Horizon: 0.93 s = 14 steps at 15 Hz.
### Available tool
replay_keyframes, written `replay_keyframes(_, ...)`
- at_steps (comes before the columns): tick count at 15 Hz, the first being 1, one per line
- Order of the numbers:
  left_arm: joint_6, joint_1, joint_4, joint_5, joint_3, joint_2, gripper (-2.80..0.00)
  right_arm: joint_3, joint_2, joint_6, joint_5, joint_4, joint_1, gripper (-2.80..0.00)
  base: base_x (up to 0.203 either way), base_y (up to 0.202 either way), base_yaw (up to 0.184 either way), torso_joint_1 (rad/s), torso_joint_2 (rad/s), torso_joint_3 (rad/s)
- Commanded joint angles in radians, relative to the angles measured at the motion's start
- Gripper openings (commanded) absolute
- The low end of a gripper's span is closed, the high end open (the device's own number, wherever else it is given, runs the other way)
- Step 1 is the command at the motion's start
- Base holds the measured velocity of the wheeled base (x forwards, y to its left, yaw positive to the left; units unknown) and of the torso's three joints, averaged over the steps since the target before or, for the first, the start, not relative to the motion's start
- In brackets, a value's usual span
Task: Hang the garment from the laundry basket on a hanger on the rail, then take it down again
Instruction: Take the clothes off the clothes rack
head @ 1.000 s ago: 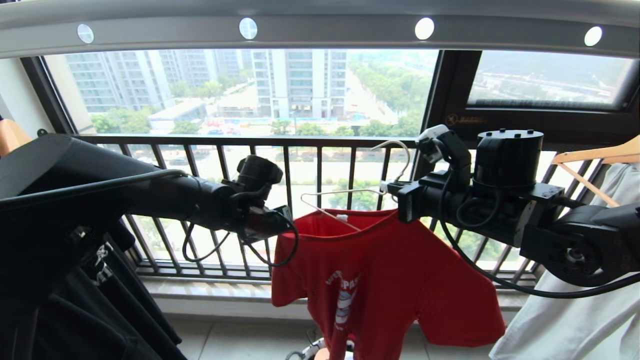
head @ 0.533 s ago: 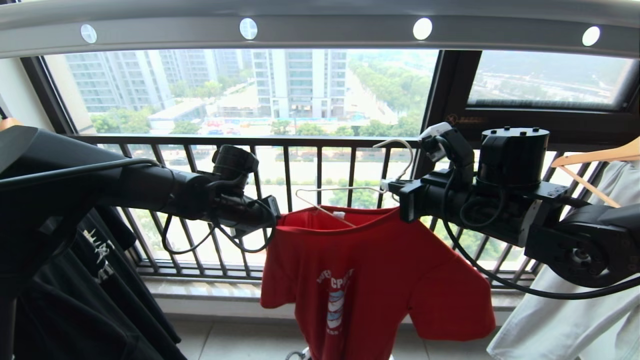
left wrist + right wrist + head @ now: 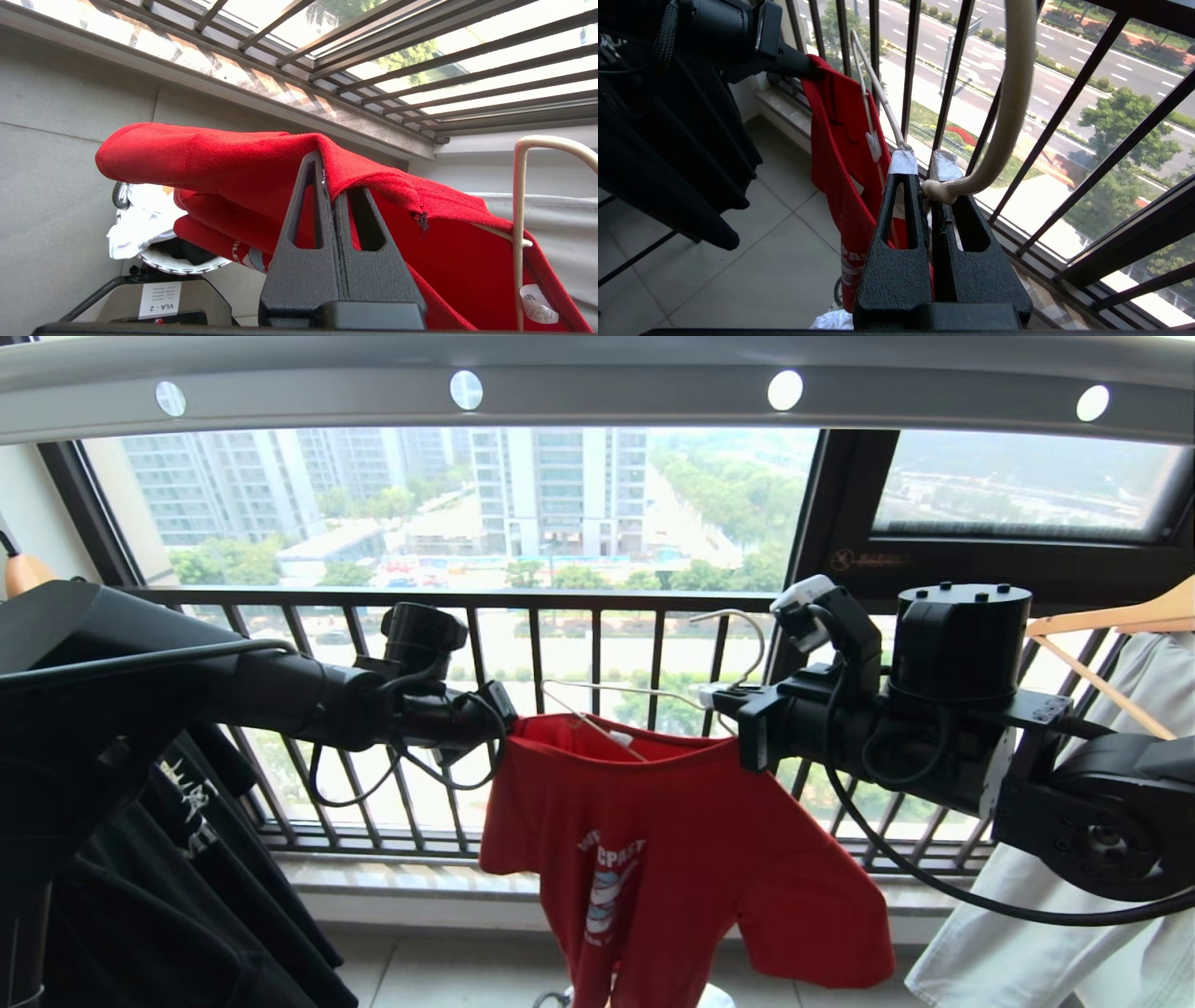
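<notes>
**Shirt stretched between two grips, under the rail**

While the right gripper [image 3: 724,698] pinches the hanger [image 3: 644,693] at the base of its hook, the left gripper [image 3: 504,717] is clamped on the garment [image 3: 672,840] at its left shoulder. Running level between them, the hanger's bar sits well below the rail [image 3: 597,392], hook uppermost.

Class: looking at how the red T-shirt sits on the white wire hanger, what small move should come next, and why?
Probably the left tool, shut on the T-shirt shoulder, should pull it over the hanger end still bare above the collar, while the right tool grips the hook's base.
</notes>
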Motion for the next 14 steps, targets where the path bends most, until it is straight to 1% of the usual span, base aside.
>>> replay_keyframes(1,-0.022,0.0,-0.03,-0.001,0.003,0.012,-2.8,0.015,-0.003,-0.001,0.001,-0.005,0.031,-2.8,0.0,0.0,0.0,0.0,0.0,0.0)
replay_keyframes(4,-0.061,0.0,-0.077,-0.011,0.026,-0.004,-2.8,0.031,-0.003,-0.001,0.001,-0.005,0.062,-2.8,0.0,0.0,0.0,0.0,0.0,0.0)
replay_keyframes(6,-0.074,0.003,-0.113,-0.069,0.056,-0.033,-2.8,0.036,-0.003,-0.001,0.001,-0.005,0.07,-2.8,0.0,0.0,0.0,0.0,0.0,0.0)
replay_keyframes(7,-0.094,0.004,-0.122,-0.076,0.06,-0.041,-2.8,0.036,-0.003,-0.001,0.0,-0.005,0.072,-2.8,0.0,0.0,0.0,0.0,0.0,0.0)
replay_keyframes(12,-0.087,0.004,-0.122,-0.064,0.05,0.017,-2.8,0.034,-0.009,0.002,0.0,-0.007,0.072,-2.8,0.0,0.0,0.0,0.0,0.0,0.0)
replay_keyframes(14,-0.085,-0.001,-0.122,-0.028,0.035,0.031,-2.8,0.034,-0.01,0.004,0.0,-0.007,0.073,-2.8,0.0,0.0,0.0,0.0,0.0,0.0)
